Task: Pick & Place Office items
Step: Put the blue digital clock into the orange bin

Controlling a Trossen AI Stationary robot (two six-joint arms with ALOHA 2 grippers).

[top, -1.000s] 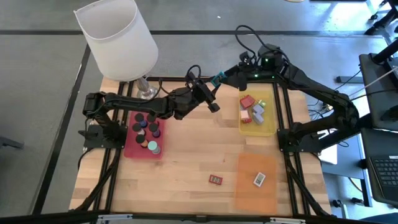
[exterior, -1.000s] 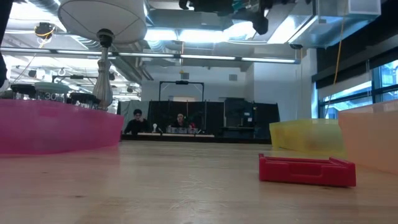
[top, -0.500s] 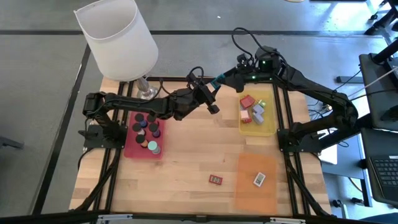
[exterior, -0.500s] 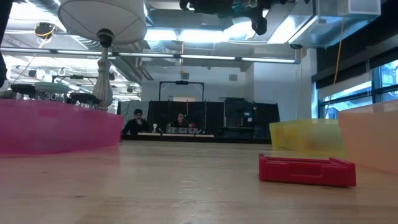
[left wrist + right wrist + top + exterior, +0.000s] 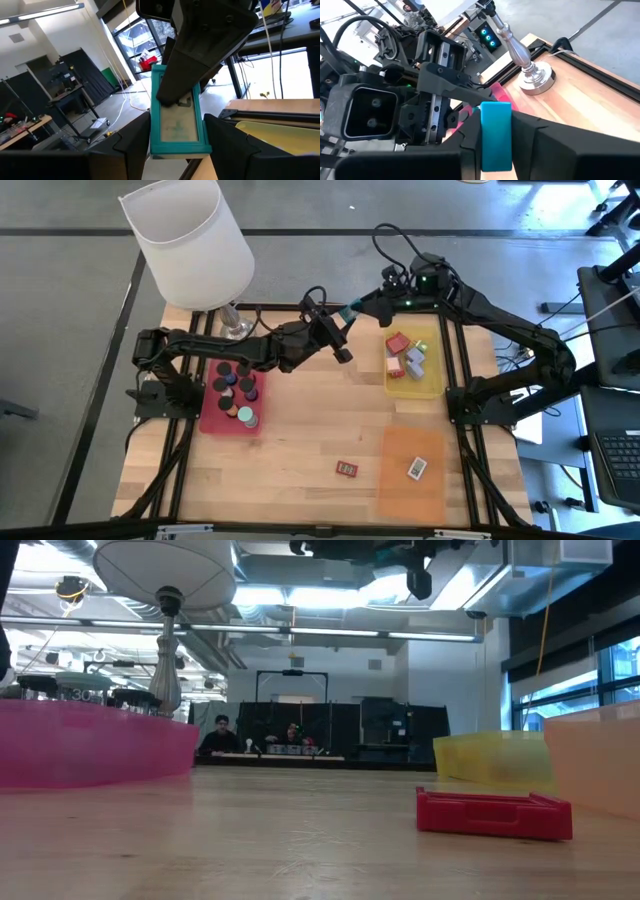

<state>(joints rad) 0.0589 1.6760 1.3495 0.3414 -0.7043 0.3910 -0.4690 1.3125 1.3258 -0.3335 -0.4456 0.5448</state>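
Note:
A teal flat rectangle (image 5: 350, 308) is in the air over the table's far middle, between both grippers. My left gripper (image 5: 344, 320) reaches it from the left and is shut on it; its fingers flank it in the left wrist view (image 5: 176, 120). My right gripper (image 5: 360, 307) comes from the right and is shut on its other end (image 5: 496, 134). A red rectangle (image 5: 347, 468) lies flat on the bare wood near the front; it also shows in the low view (image 5: 493, 813). A white rectangle (image 5: 417, 468) lies on the orange mat (image 5: 412, 480). My left gripper pinches the teal rectangle's two long edges (image 5: 154, 131) between its two fingers (image 5: 131, 145), at the end nearer its own wrist. The rectangle is lifted clear of the table. My right gripper holds the rectangle's other end (image 5: 186, 104), and its dark finger (image 5: 200, 55) lies over the flat face there. Its fingers stand close on both sides of the rectangle in the right wrist view (image 5: 496, 120).
A pink tray (image 5: 212, 415) with black and teal round pieces sits at the left. A yellow tray (image 5: 425, 385) with small blocks sits at the right. The white-shaded lamp (image 5: 190, 240) stands at the far left on its silver base (image 5: 236, 328). People sit beyond the table (image 5: 222, 730).
My right gripper has closed on the teal rectangle, still high between my two grippers.

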